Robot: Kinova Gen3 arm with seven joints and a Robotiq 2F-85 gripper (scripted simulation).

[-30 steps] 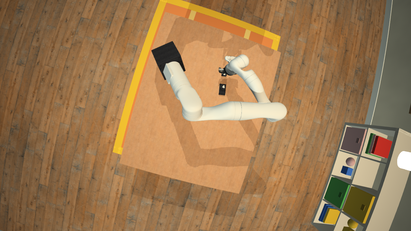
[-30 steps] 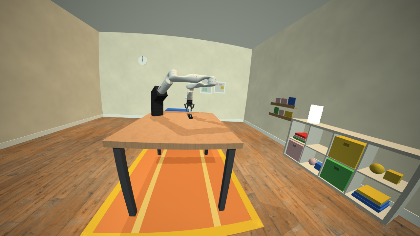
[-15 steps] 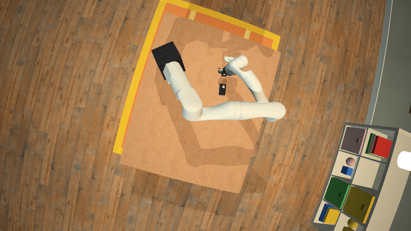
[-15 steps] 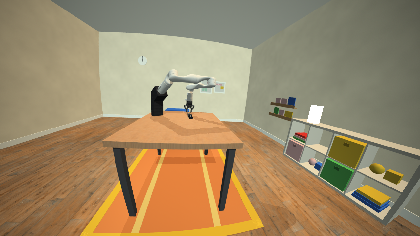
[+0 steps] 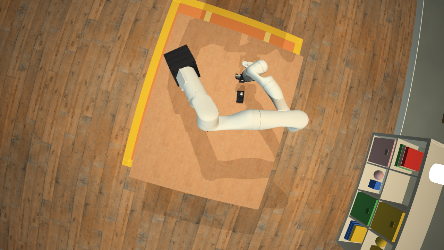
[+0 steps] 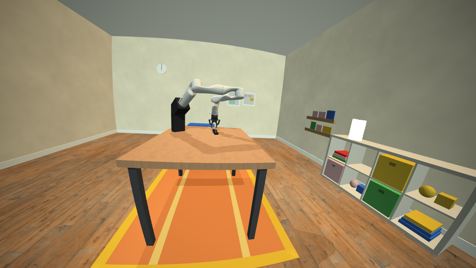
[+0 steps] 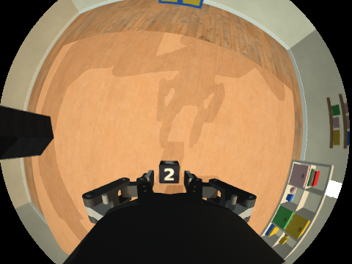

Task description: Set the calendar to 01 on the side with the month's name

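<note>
The gripper (image 5: 238,78) (image 6: 214,127) (image 7: 169,177) points down over the table (image 5: 167,146) (image 6: 196,149) (image 7: 110,125), its fingers partly open and holding nothing. In the wrist view the 2 cube (image 7: 169,174) shows between the fingertips, with gaps either side. Near the gripper, the tray (image 5: 239,100) sits on the table, bearing the 4 cube (image 5: 241,93).
</note>
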